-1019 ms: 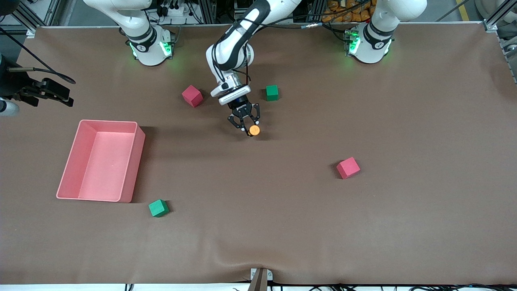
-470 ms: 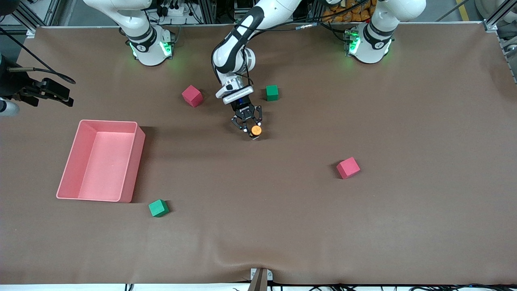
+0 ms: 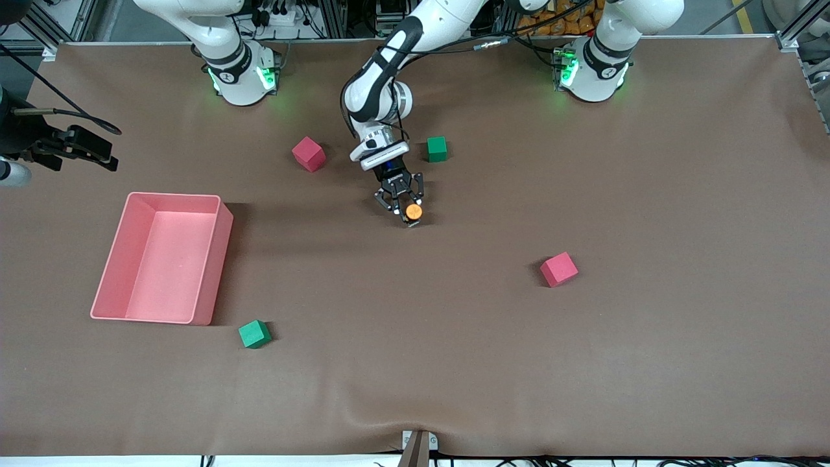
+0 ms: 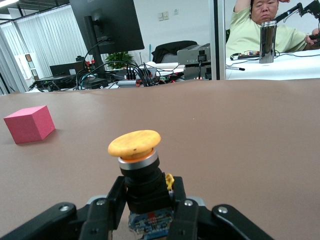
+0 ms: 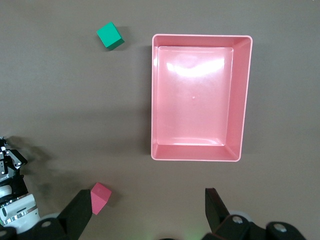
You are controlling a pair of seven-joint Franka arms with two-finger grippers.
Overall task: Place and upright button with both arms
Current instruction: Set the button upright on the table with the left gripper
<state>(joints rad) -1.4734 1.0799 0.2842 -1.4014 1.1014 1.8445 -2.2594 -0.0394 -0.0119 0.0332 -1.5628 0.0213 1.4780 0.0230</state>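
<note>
left gripper [image 3: 407, 216] – clamped on round orange-capped, black-bodied push-button [image 3: 413, 211], upright | right gripper [image 5: 150, 210] – fingers spread wide, waiting over smooth pink plastic bin [image 5: 242, 100]

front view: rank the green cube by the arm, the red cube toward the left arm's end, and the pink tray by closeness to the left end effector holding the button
1. Green foam cube, beside the left end effector, toward the robots' bases.
2. Red foam cube, toward the left arm's end of the table, nearer the front camera.
3. Pink plastic rectangular tray, toward the right arm's end of the table.

The left end effector is shut on the orange-capped push-button.
</note>
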